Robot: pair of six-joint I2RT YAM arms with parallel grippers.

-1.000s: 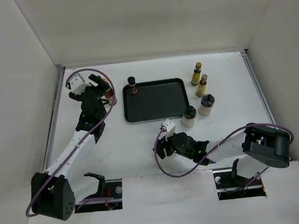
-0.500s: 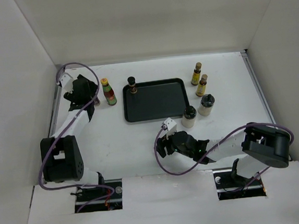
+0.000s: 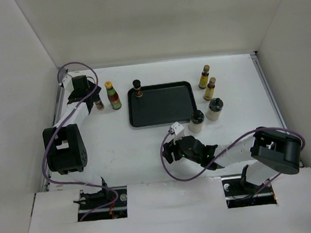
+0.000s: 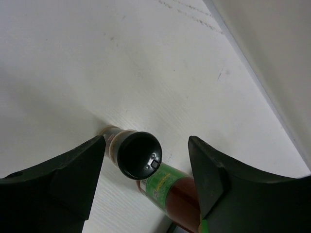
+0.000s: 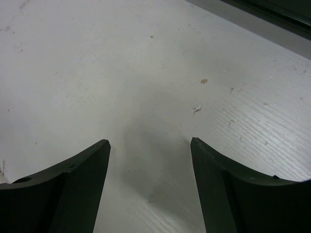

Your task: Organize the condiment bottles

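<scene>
A: Okay, left side: what's your left gripper (image 4: 146,143) doing?

B: It's hanging spread wide, its fingers straddling the short dark brown bottle (image 4: 138,154). Gaps are showing on both sides of the black cap, so you're not touching it. The red bottle (image 4: 171,191) with the green label is standing just beside it, on the tray side.

A: And the right?

B: Your right gripper (image 5: 150,143) is hovering with fingers apart over bare table (image 5: 97,58), pinching nothing, near the near edge of the black tray (image 3: 162,104).

A: Other bottles?

B: The second dark bottle (image 3: 137,89) is standing at the tray's far left corner; can't tell if it's on the rim. The far slim bottle (image 3: 204,77) and near slim bottle (image 3: 211,89) are standing right of the tray. The left pale jar (image 3: 197,121) and right pale jar (image 3: 215,110) are sitting by its near right corner.
</scene>
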